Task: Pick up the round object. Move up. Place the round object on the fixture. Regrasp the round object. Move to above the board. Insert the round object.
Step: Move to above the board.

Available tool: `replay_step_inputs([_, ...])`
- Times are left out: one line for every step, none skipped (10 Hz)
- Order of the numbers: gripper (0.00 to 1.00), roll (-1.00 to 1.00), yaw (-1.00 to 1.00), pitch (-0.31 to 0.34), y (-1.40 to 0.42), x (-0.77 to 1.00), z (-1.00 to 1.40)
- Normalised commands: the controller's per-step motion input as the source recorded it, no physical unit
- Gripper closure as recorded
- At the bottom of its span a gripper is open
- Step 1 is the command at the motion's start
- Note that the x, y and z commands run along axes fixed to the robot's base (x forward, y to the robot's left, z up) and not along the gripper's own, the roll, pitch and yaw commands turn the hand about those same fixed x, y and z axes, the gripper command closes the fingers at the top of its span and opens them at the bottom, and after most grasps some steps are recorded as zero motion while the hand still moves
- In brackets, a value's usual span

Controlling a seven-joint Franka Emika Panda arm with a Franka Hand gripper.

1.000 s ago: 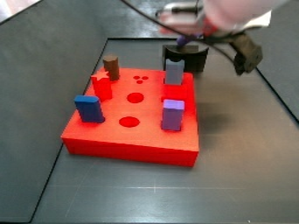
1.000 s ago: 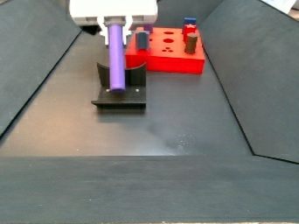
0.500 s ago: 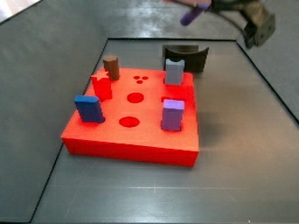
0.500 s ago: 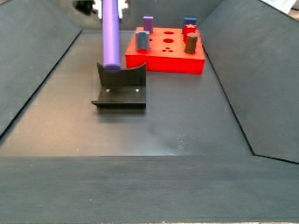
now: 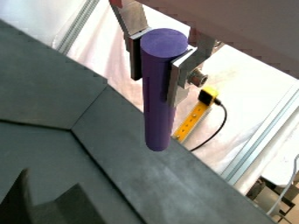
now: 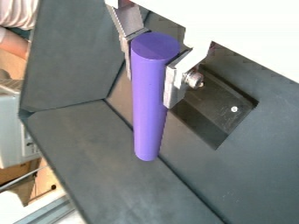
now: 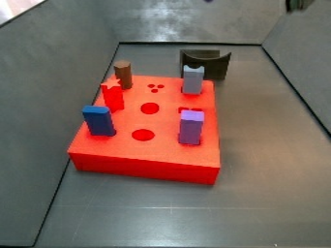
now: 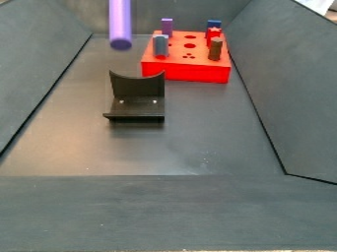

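Here you have the round object (image 5: 160, 87) pinched near its upper end between the two silver fingers (image 5: 184, 68) of the gripper (image 5: 162, 48); in both wrist views the plates press flat against the purple rod's sides (image 6: 149, 96), and most of its length hangs free below them.

Take the fixture (image 8: 136, 96) as your landmark. In a side view only the rod's lower end (image 8: 120, 24) shows, hanging upright in the air well above the fixture and a little to its left in that picture, touching nothing; the gripper itself lies beyond the top edge of that picture. The fixture's curved cradle is empty.

The board (image 8: 191, 57) lies on the floor just behind the fixture in that side view, near it but apart. In a side view from the opposite end, the board (image 7: 149, 129) fills the middle ground with the fixture (image 7: 206, 63) beyond its far right corner. On the board you can see a blue peg (image 7: 99, 119), a red peg (image 7: 112, 95), a brown peg (image 7: 123, 74), a short purple peg (image 7: 192, 126) and a grey-blue peg (image 7: 193, 78), all upright, with open round holes (image 7: 145, 135) between them. Only a bit of rod and gripper appears at the top edge of that picture.
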Motion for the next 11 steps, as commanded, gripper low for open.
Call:
replay_step_inputs([1.00, -0.05, 0.07, 0.085, 0.02, 0.01, 1.00])
replay_step_inputs([1.00, -0.05, 0.07, 0.089, 0.01, 0.02, 0.95])
replay_step_inputs([1.00, -0.05, 0.08, 0.096, 0.00, 0.02, 0.78])
replay_step_inputs([1.00, -0.04, 0.08, 0.098, -0.01, 0.02, 0.55])
replay_step_inputs([1.00, -0.04, 0.08, 0.100, -0.01, 0.02, 0.38])
replay_step_inputs([1.00, -1.00, -0.08, -0.009, -1.00, -0.62, 0.16])
replay_step_inputs([1.00, -1.00, -0.08, -0.014, -1.00, -0.63, 0.13])
replay_step_inputs([1.00, -1.00, -0.08, -0.030, -1.00, -0.67, 0.15])
replay_step_inputs([1.00, -1.00, -0.08, -0.033, -1.00, -0.68, 0.14])
replay_step_inputs([1.00, -1.00, -0.09, -0.033, -1.00, -0.70, 0.15])
replay_step_inputs([1.00, -1.00, -0.09, -0.030, -1.00, -0.71, 0.14])
